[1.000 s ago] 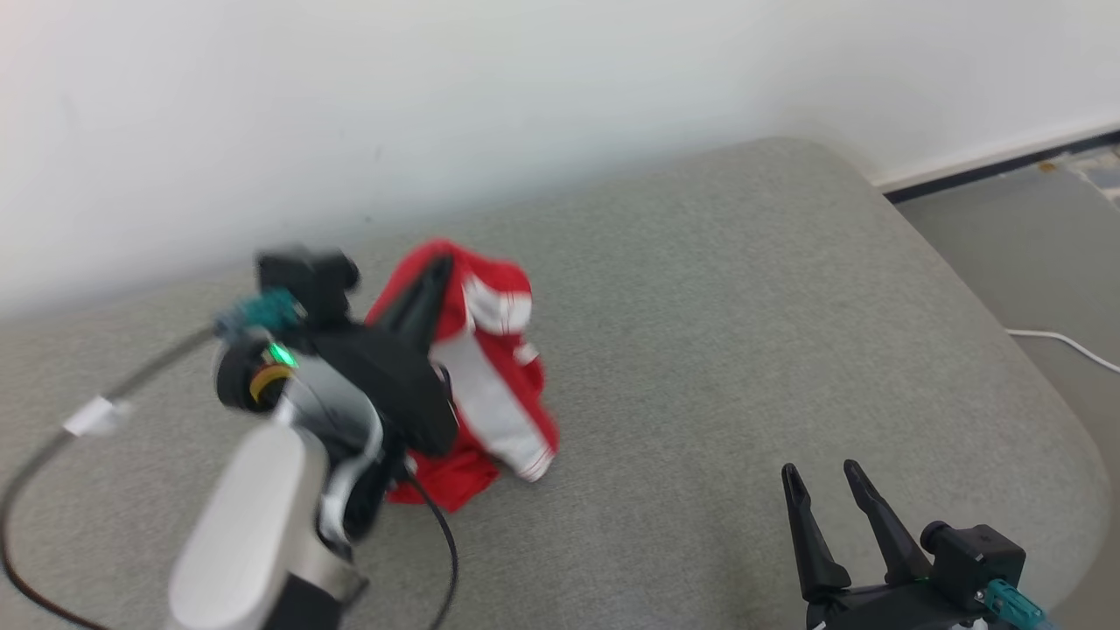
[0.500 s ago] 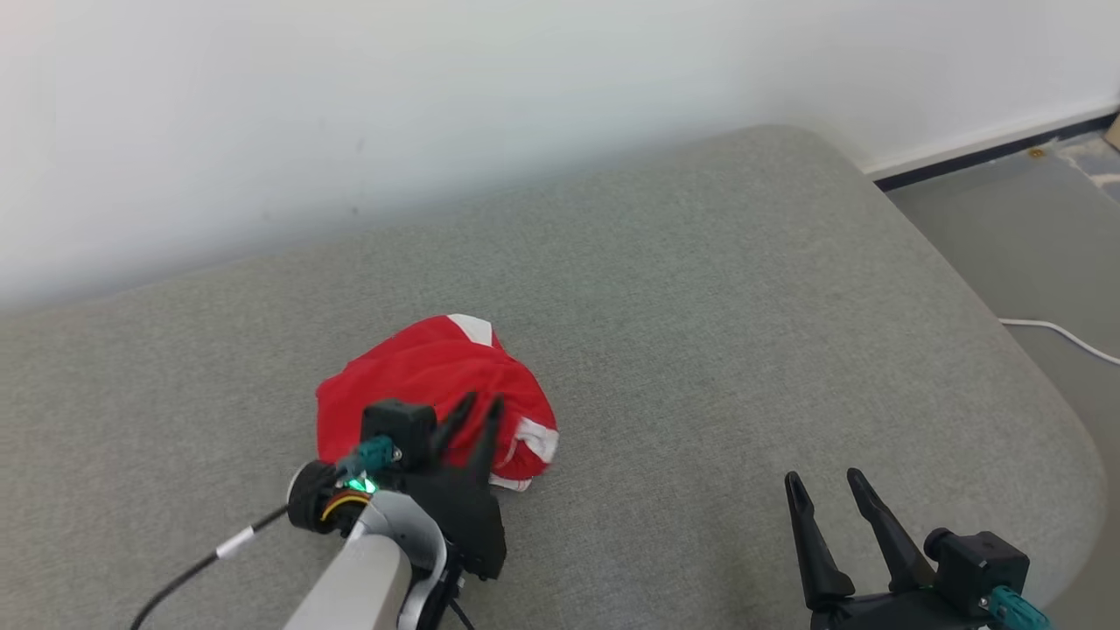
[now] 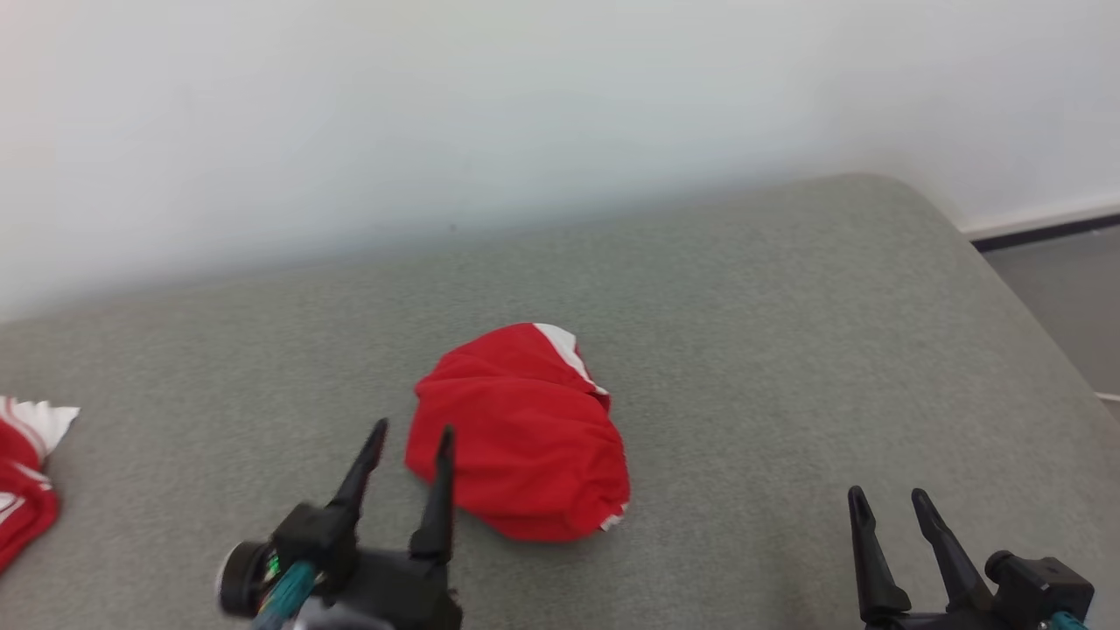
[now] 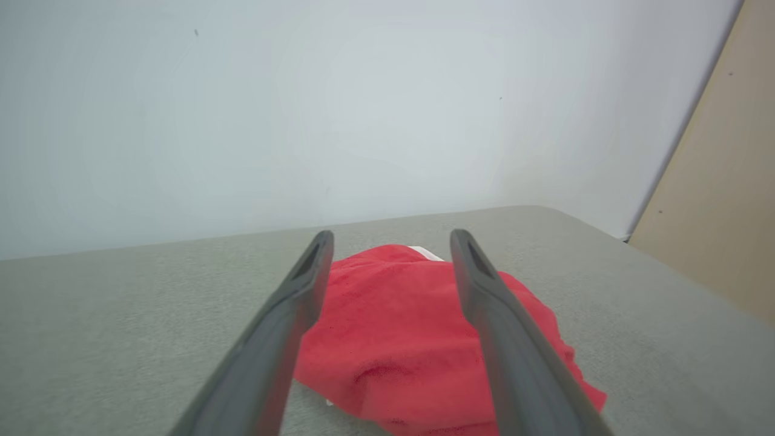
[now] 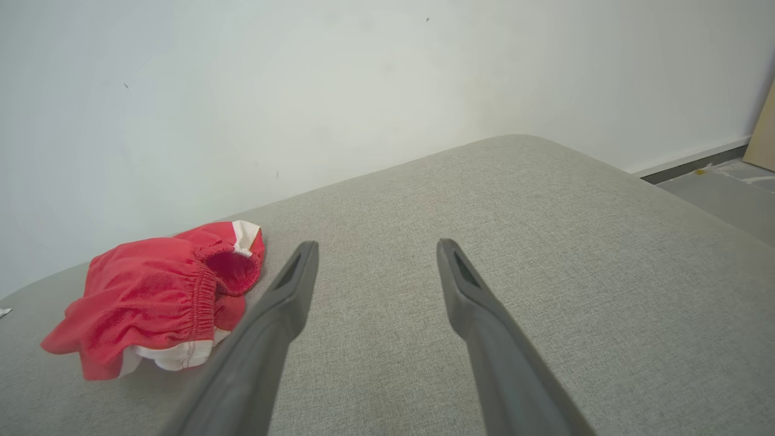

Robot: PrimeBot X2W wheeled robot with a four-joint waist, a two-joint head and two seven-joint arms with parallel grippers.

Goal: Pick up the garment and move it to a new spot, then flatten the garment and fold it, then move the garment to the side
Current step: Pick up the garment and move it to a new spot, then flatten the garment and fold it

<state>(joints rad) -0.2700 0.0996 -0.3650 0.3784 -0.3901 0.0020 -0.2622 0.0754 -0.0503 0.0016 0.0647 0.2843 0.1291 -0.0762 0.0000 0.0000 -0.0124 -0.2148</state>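
The garment [image 3: 525, 433] is a red piece with white trim, lying crumpled in a heap on the grey cushion [image 3: 744, 332] near the middle. My left gripper [image 3: 411, 430] stands open just to the heap's near-left side, fingers apart and holding nothing. In the left wrist view the garment [image 4: 399, 339] lies beyond and between the two spread fingers [image 4: 484, 303]. My right gripper [image 3: 888, 497] is open at the lower right, well away from the heap. From the right wrist view the garment [image 5: 151, 297] shows its elastic waistband, off to the left of that gripper [image 5: 375, 245].
A second red and white cloth [image 3: 26, 472] lies at the cushion's left edge. A pale wall [image 3: 525, 114] runs close behind the cushion. The cushion's rounded right edge drops to a grey floor [image 3: 1067, 306]. A tan panel [image 4: 720, 200] stands at the far right of the left wrist view.
The left gripper has let go of the garment and pulled back toward me with its fingers spread; the garment has dropped into a heap. The head camera has also shifted. The right gripper stays open.
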